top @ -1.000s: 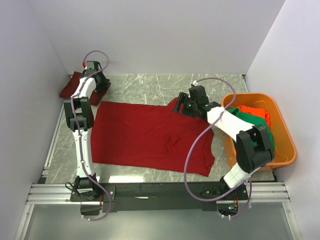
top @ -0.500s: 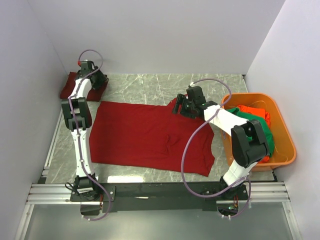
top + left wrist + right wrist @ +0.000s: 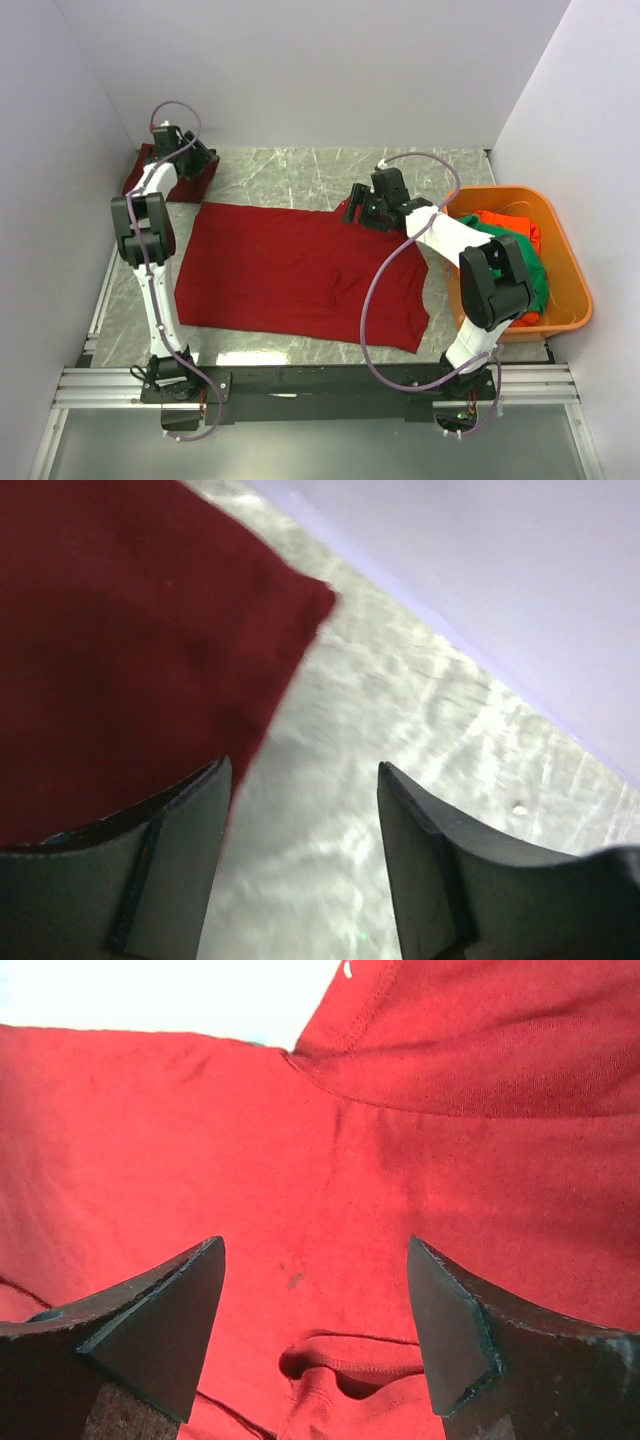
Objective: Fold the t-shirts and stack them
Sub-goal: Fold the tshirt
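Observation:
A large crimson t-shirt (image 3: 290,270) lies spread flat on the marble table. A folded crimson t-shirt (image 3: 135,178) sits in the far left corner. My left gripper (image 3: 202,160) is open and empty at that folded shirt's right edge. In the left wrist view its jaws (image 3: 305,775) stand over bare marble, with the crimson cloth (image 3: 130,630) to their left. My right gripper (image 3: 356,212) is open over the spread shirt's far right edge. In the right wrist view it (image 3: 315,1250) hovers above red cloth with a raised hem fold (image 3: 350,1360). A green t-shirt (image 3: 522,262) and an orange-red t-shirt (image 3: 512,224) lie in the tub.
A rigid orange tub (image 3: 572,290) stands at the right edge of the table. White walls close in the back and both sides. Purple cables loop off both arms, and the right one hangs over the spread shirt (image 3: 385,290).
My left gripper has risen a little and turned at the folded shirt in the corner. My right gripper has shifted slightly left along the spread shirt's far edge.

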